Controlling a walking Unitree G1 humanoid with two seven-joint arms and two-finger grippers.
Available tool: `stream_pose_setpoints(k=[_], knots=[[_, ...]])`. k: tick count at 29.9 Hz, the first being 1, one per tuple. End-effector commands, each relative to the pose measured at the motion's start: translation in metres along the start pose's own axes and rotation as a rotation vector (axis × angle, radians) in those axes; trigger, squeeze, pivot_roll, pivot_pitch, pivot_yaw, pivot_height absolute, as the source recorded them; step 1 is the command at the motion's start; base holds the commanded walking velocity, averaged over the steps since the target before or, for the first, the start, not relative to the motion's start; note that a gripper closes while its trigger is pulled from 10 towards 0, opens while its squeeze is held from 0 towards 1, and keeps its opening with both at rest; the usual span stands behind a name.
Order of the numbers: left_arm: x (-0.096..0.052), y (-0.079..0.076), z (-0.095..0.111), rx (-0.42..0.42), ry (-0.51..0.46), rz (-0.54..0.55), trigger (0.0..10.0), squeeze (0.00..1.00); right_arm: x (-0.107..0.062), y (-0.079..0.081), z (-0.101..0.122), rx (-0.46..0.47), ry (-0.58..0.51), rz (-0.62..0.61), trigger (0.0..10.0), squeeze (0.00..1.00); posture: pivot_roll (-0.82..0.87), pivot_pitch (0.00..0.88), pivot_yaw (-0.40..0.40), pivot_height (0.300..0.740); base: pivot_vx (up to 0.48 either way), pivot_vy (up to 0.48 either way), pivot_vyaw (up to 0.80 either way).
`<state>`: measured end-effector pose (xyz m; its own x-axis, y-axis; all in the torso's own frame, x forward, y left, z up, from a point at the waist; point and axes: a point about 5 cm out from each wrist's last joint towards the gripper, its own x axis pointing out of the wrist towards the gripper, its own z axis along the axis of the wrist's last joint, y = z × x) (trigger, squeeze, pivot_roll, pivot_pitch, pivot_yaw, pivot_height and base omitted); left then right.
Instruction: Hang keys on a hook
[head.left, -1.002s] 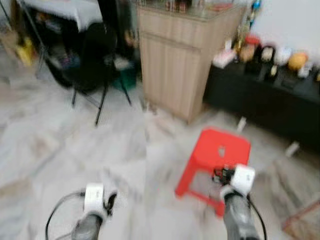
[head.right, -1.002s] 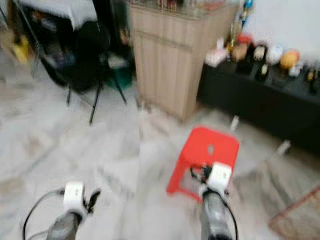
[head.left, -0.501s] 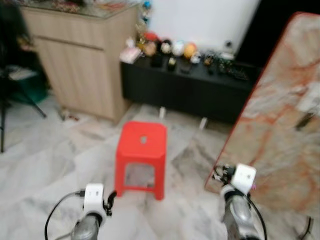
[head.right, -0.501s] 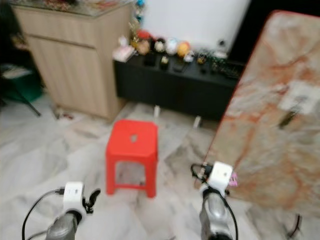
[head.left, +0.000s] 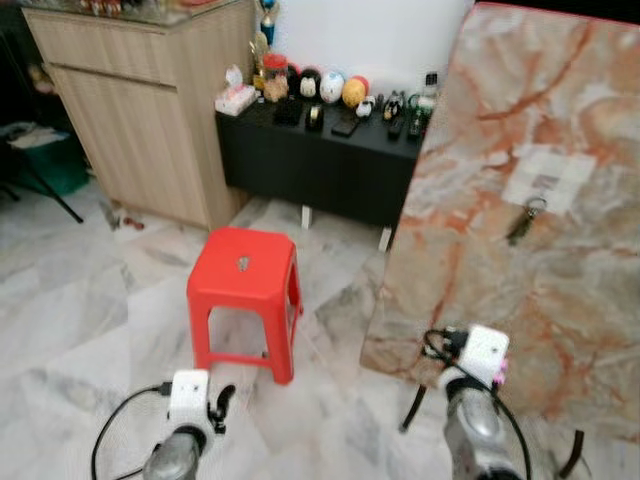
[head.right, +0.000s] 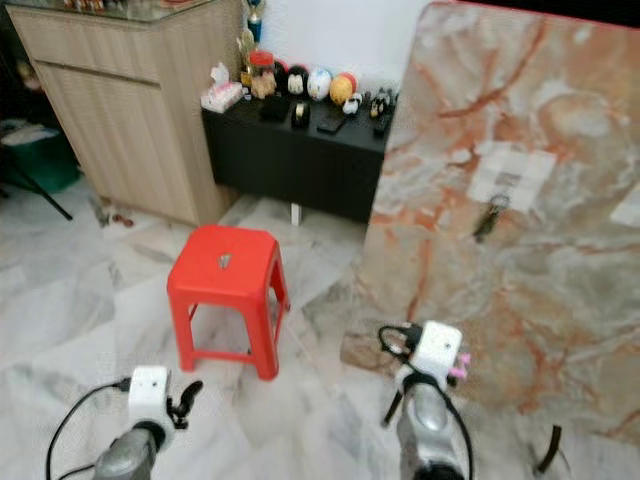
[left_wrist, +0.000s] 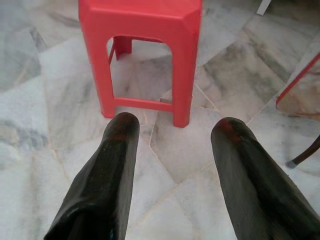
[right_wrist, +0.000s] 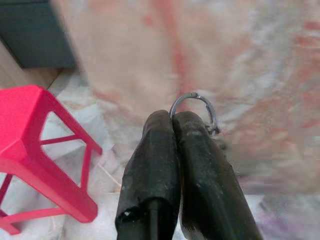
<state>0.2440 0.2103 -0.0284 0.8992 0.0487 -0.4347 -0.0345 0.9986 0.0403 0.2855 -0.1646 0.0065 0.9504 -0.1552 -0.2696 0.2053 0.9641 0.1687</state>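
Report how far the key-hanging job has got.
Done: the right tool is shut on a key ring, so the keys are picked up, and the robot faces the marble board.
In hand: carrying the ring toward the board; the left tool is open and idle.
Left: reach the white patch, where another bunch of keys already hangs, and hang the ring there.

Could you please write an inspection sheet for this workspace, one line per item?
Surface: marble-pattern board standing upright, a white patch on it.
Job's things: key ring pinched at the right gripper's tips; one set of keys already hanging on the board.
Clutter: small ornaments on the black low cabinet.
Grippers: right shut on the ring; left gripper open, idle.
Cables: black leads at both wrists.
Surroundings: red stool, wooden cabinet, marble floor.
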Motion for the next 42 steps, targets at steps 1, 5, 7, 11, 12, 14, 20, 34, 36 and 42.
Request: stream_pose_setpoints(k=[1, 5, 7, 11, 12, 14, 20, 34, 36, 42], knots=[[0.001, -0.008, -0.001, -0.002, 0.001, -0.023, 10.0, 0.0, 0.002, -0.011, 0.006, -0.014, -0.023, -0.03, 10.0, 0.0, 0.14, 0.0, -0.039, 0.74, 0.0, -0.454, 0.0], [0.001, -0.008, 0.0, -0.001, 0.002, -0.024, 10.0, 0.0, 0.003, -0.013, 0.009, -0.013, -0.029, -0.036, 10.0, 0.0, 0.14, 0.0, -0.039, 0.74, 0.0, -0.456, 0.0], [0.001, -0.008, 0.0, -0.005, 0.002, -0.023, 10.0, 0.0, 0.004, -0.013, 0.01, -0.015, -0.033, -0.038, 10.0, 0.0, 0.14, 0.0, -0.037, 0.74, 0.0, -0.214, 0.0], [0.001, -0.008, -0.001, -0.013, 0.002, -0.017, 10.0, 0.0, 0.005, -0.014, 0.011, -0.014, -0.037, -0.042, 10.0, 0.0, 0.14, 0.0, -0.036, 0.74, 0.0, 0.0, 0.0], [0.001, -0.008, -0.001, -0.017, 0.003, -0.015, 10.0, 0.0, 0.005, -0.015, 0.012, -0.014, -0.037, -0.042, 10.0, 0.0, 0.14, 0.0, -0.035, 0.74, 0.0, 0.0, 0.0], [0.001, -0.007, -0.001, -0.022, 0.004, -0.014, 10.0, 0.0, 0.005, -0.015, 0.012, -0.013, -0.039, -0.044, 10.0, 0.0, 0.14, 0.0, -0.036, 0.74, 0.0, 0.0, 0.0], [0.001, -0.007, -0.001, -0.036, 0.008, -0.009, 10.0, 0.0, 0.007, -0.017, 0.014, -0.011, -0.036, -0.058, 10.0, 0.0, 0.14, 0.0, -0.038, 0.74, 0.0, 0.0, 0.0], [0.001, -0.004, 0.0, -0.065, 0.008, 0.009, 10.0, 0.0, 0.01, -0.012, 0.016, -0.014, -0.032, -0.039, 10.0, 0.0, 0.14, 0.0, -0.033, 0.74, 0.0, 0.159, -0.73], [0.001, -0.005, -0.001, -0.06, 0.008, 0.007, 10.0, 0.0, 0.01, -0.012, 0.016, -0.014, -0.033, -0.038, 10.0, 0.0, 0.13, 0.0, -0.032, 0.74, 0.0, 0.129, -0.8], [0.002, -0.005, 0.001, -0.059, 0.003, 0.005, 10.0, 0.0, 0.01, -0.01, 0.017, -0.012, -0.035, -0.03, 10.0, 0.0, 0.13, 0.0, -0.033, 0.74, 0.0, 0.0, -0.8]])
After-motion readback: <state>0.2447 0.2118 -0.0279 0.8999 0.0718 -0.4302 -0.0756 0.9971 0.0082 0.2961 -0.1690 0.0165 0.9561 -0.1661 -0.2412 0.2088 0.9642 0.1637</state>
